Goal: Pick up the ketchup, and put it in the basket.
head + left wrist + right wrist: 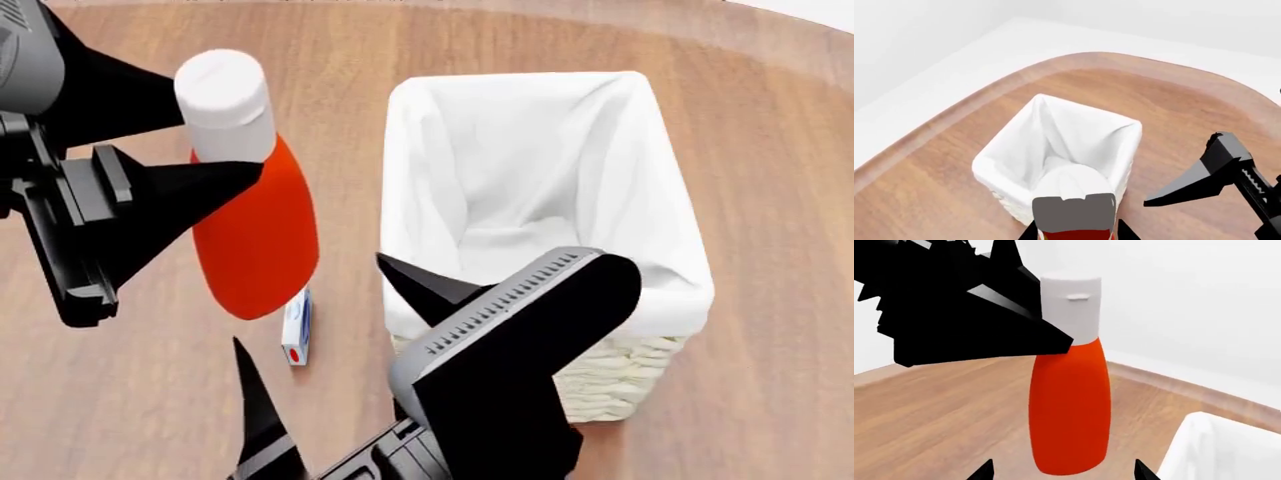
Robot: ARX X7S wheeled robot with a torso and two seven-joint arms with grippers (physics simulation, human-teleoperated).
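1. A round wooden table [747, 130] fills the head view, seen from above.
2. The basket [627, 375] stands on it right of centre, a cream wicker box with a white cloth liner [534, 160] folded over its rim. Only folds of cloth show inside it.
3. The ketchup [254, 230] is left of the basket, held up off the table, white cap [224, 90] uppermost and tilted a little. In the head view it sits beside the basket, not over its opening.
4. The left gripper [200, 150] pinches the ketchup near the neck, one black finger crossing just below the cap.
5. The right gripper [314, 330] is spread wide and holds nothing. It sits low in the head view, in front of the basket, with its arm covering the basket's near left corner.
6. A small white box [296, 328] with a red dot lies on the table below the ketchup, just left of the basket.
7. In the right wrist view, the ketchup's plain orange-red side faces the camera.
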